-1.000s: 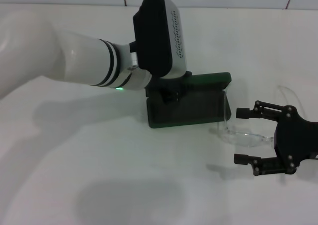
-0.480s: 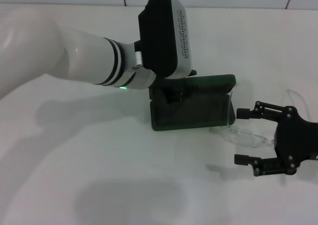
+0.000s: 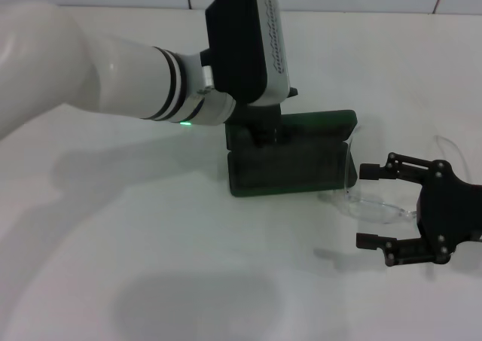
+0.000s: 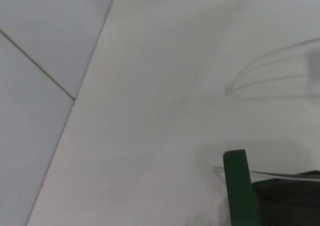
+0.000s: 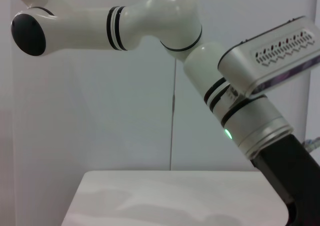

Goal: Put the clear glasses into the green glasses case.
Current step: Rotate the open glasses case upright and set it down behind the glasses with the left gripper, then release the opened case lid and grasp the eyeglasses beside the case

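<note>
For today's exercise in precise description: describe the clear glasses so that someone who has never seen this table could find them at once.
Start at the green glasses case lying open mid-table under the left hand. Just to its right, between it and the open black right hand, lie the clear glasses. They are fully see-through, unlike their dark neighbours.

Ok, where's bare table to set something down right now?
Free: the wide table stretch in front of the green glasses case, and the strip behind it toward the wall. Crowded: the case's right end, where the clear glasses lie under the open right pincer; the left pincer covers the case's left end.
</note>
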`<state>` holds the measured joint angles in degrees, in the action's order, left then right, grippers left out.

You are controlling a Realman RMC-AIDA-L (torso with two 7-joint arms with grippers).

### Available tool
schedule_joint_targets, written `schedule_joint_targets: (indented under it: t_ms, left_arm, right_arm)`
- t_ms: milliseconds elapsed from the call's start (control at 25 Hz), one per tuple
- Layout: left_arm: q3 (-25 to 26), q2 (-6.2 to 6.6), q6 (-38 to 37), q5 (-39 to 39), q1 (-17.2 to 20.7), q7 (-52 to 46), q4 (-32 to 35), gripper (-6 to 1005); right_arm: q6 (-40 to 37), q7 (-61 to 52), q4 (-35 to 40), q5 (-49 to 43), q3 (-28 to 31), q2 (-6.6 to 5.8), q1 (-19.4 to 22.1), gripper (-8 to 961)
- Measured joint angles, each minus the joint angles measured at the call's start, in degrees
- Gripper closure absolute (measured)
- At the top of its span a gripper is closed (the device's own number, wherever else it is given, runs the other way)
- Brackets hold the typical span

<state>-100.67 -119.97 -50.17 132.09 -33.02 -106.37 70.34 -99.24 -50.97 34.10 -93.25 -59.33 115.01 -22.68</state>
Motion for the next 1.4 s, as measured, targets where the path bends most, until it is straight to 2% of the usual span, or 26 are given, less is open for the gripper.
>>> schedule_joint_targets:
  t_ms: [80,240,480,640,760,920,1080,1160,1200,1320,1400]
  left_arm:
    - [0.3,0.02,0.0,-1.1,0.7,-0.3,0.9,485]
    - [1.4,0.21,-1.0,-6.1,2.7,0.4,2.8,489]
    - [5.5,0.28,-6.6,-15.5,5.4,4.0,3.9,490]
    - [10.1,0.31,-12.5,-27.7,9.5,9.2,3.7,490]
    - [12.2,0.17,-13.6,-39.0,14.8,17.3,2.2,490]
    - [12.5,0.01,-12.8,-52.9,20.4,30.6,-4.8,489]
    - [14.8,0.23,-16.6,-67.8,21.4,40.8,-16.1,489]
    - [16.3,0.22,-19.7,-72.8,20.6,45.0,-22.4,489]
    - [16.9,0.22,-21.1,-74.8,20.1,46.7,-25.1,489]
    - [18.2,0.23,-23.7,-77.7,19.2,49.6,-30.8,489]
    - [19.2,0.24,-24.3,-78.3,19.1,50.2,-33.4,489]
  right_arm:
    - [0.1,0.0,0.0,0.0,0.0,-0.03,0.0,86]
    - [0.3,-0.1,0.0,0.0,0.3,-0.17,0.0,87]
    - [0.4,-0.4,0.1,0.1,0.5,-0.24,-0.4,91]
    - [1.0,-5.5,3.0,0.1,0.7,-0.70,-0.7,94]
    - [2.3,-19.2,10.0,-2.5,0.7,-2.36,-2.7,96]
    - [2.8,-39.9,21.0,-13.4,0.7,-4.35,-7.3,99]
    - [1.4,-52.5,27.7,-27.7,0.2,-4.76,-12.9,110]
    - [-0.5,-55.8,29.3,-33.0,0.0,-4.39,-15.6,116]
    - [-2.1,-57.8,30.2,-36.6,-0.1,-3.82,-17.4,119]
    - [-3.5,-60.5,31.9,-43.0,-1.6,-2.41,-20.1,129]
    - [-3.5,-62.1,33.0,-46.3,-4.6,-1.47,-20.9,140]
